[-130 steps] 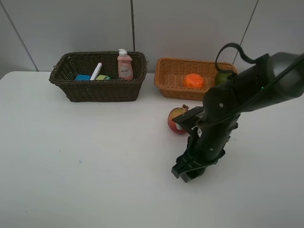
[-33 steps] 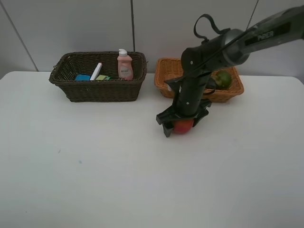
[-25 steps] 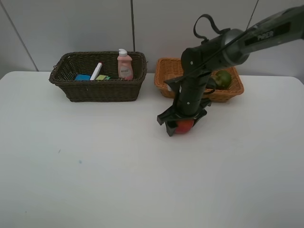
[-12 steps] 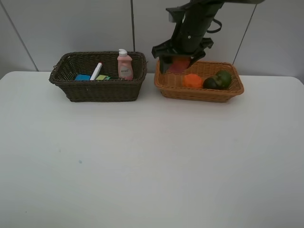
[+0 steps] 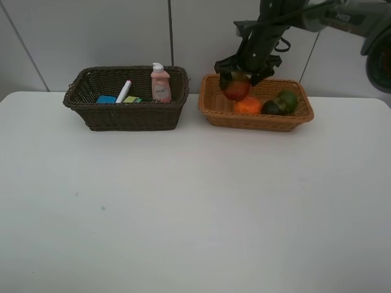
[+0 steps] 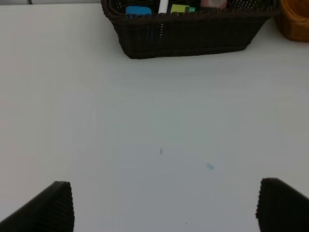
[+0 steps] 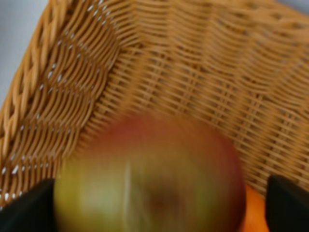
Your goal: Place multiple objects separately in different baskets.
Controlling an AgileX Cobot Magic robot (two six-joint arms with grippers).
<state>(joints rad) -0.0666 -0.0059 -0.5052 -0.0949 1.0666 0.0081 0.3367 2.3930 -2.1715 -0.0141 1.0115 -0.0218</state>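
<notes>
My right gripper (image 5: 247, 68) hangs over the left end of the light orange-tan basket (image 5: 256, 122), jaws spread. The red-yellow pomegranate (image 5: 236, 88) is just below it, blurred in the right wrist view (image 7: 149, 174), with a gap to each finger. An orange (image 5: 248, 105), a dark mangosteen (image 5: 269, 108) and a green lime (image 5: 287, 101) lie in that basket. The dark brown basket (image 5: 125, 116) holds the pink bottle (image 5: 160, 84) and the white marker (image 5: 124, 91). My left gripper (image 6: 164, 208) is open over bare table, holding nothing.
A blue block (image 5: 105, 99) and a yellow-green piece (image 5: 131, 99) also lie in the dark basket. Both baskets stand at the back of the white table (image 5: 183, 207), close to the wall. The orange (image 7: 251, 212) sits right beside the pomegranate.
The right gripper lifted the pomegranate off the table and carried it back over the light basket. Its jaws have now spread and the fruit hangs loose. The left arm has not moved.
</notes>
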